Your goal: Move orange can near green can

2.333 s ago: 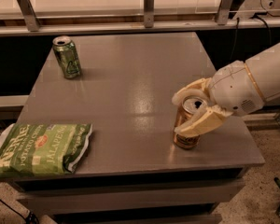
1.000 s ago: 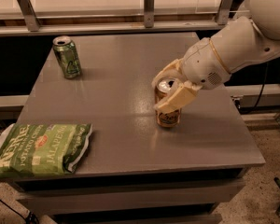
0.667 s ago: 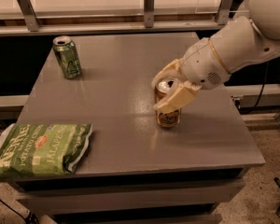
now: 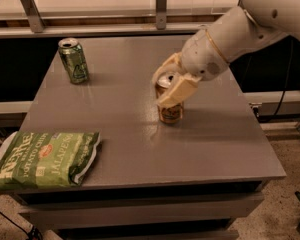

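Note:
The orange can (image 4: 170, 113) stands upright near the middle of the grey table (image 4: 140, 134), its silver top partly covered. My gripper (image 4: 169, 83) reaches in from the upper right and is shut on the orange can, its cream fingers (image 4: 177, 91) wrapped around the can's upper half. The green can (image 4: 73, 60) stands upright at the table's far left, well apart from the orange can.
A green chip bag (image 4: 45, 159) lies flat at the table's front left corner, overhanging the edge. A rail with metal posts (image 4: 161, 6) runs behind the table. The white arm (image 4: 250, 29) spans the upper right.
The gripper with the orange can has moved left across the table toward the middle, closer to the green can. The green can and chip bag have not moved.

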### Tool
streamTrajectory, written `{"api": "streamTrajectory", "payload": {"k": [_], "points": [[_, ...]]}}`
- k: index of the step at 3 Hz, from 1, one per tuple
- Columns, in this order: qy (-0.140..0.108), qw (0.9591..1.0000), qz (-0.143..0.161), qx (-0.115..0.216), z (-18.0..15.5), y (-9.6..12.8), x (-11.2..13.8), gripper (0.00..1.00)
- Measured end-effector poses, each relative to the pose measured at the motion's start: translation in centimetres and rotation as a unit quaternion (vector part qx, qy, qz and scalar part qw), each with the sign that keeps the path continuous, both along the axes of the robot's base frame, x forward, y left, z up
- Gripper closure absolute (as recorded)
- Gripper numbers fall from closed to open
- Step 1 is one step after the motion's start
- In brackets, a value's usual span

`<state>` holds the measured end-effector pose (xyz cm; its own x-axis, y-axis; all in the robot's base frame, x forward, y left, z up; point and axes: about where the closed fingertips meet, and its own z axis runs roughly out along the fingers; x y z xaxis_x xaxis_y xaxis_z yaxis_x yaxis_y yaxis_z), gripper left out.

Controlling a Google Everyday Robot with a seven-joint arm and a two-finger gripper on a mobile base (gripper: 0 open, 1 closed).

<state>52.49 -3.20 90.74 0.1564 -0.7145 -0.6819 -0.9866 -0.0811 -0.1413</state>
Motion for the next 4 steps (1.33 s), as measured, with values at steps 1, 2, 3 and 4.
{"api": "streamTrajectory", "payload": {"k": [1, 2, 3, 4], "points": [[-0.015, 0.9996, 0.011, 0.022, 1.4, 1.8, 5.0, 1.0], [-0.029, 0.998, 0.025, 0.05, 1.9, 4.4, 9.1, 1.0], [-0.028, 0.998, 0.025, 0.05, 1.9, 4.4, 9.1, 1.0], [-0.031, 0.9963, 0.027, 0.075, 1.7, 5.8, 10.5, 1.0]]}}
